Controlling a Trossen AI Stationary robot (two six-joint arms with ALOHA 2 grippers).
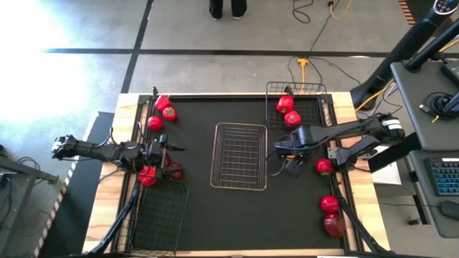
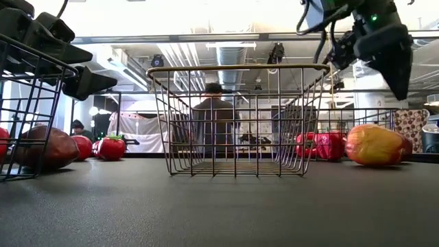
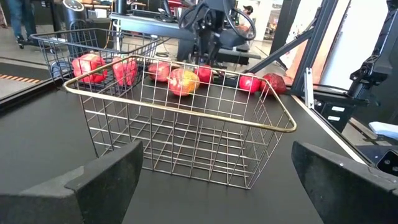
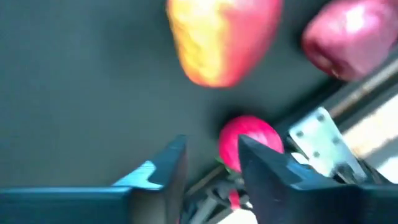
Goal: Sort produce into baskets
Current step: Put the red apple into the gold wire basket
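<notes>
Bench (image 1: 287, 215): black mat, wooden edges.
Middle: empty silver basket (image 1: 239, 156).
Far right: black basket (image 1: 308, 107) with peppers (image 1: 288, 111).
Left: black basket (image 1: 159, 215).
Loose: mangoes (image 1: 330, 215), tomatoes (image 1: 161, 112).

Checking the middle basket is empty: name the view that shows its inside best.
High view: it looks straight into the silver basket, bare mesh throughout. The low and left wrist views show it side-on through the wires, also empty. The right wrist view misses it.

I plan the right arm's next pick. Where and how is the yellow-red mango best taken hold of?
Probably from above, with the fingers closing across its widest middle. The mango is oblong and lies free on the table, with room beside it, and the open right gripper hangs above it.
</notes>
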